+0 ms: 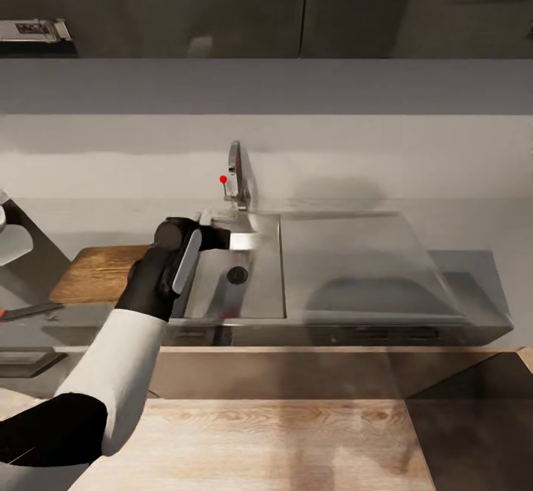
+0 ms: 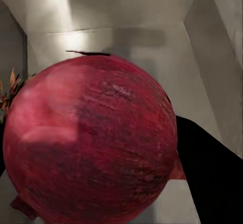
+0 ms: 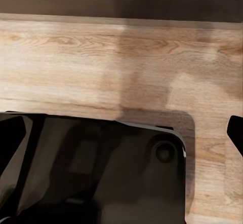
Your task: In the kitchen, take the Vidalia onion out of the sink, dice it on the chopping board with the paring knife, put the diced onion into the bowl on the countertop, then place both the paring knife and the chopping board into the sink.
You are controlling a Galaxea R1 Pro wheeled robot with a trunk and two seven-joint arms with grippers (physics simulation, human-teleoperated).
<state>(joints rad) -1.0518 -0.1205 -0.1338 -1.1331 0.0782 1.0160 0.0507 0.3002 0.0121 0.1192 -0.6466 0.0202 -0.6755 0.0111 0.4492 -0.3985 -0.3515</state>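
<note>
**A:** Well, found the onion (image 2: 91, 143) yet?

**B:** Yes. Down in the sink (image 1: 355, 254), in the basin at centre left of the head view. Huge and red in the left wrist view, pressed close to the lens.

**A:** And the left fingers (image 2: 212, 178)?

**B:** Clamped on the onion, by the look of it. One black pad against its side at lower right of that frame, with a dark sliver of the other at the left edge.

**A:** Right fingers (image 3: 236, 133)?

**B:** Hanging over wood floor beside the dark base, with a tip at each side edge. They look apart.

**A:** Any worries?

**B:** Slipping, mostly. Round, glossy skin, and seemingly gripped off centre. Could squirt out under a fast lift and drop back into the basin. Could also clip the basin wall or the tap (image 1: 235, 169) on the way up.

**A:** And after that?

**B:** Across to the board (image 1: 96, 272), left of the sink. Knife (image 1: 33, 310) at the far left edge, on the desk (image 1: 89, 319). Likely to roll off the board if let go carelessly, so best set down gently.
</note>
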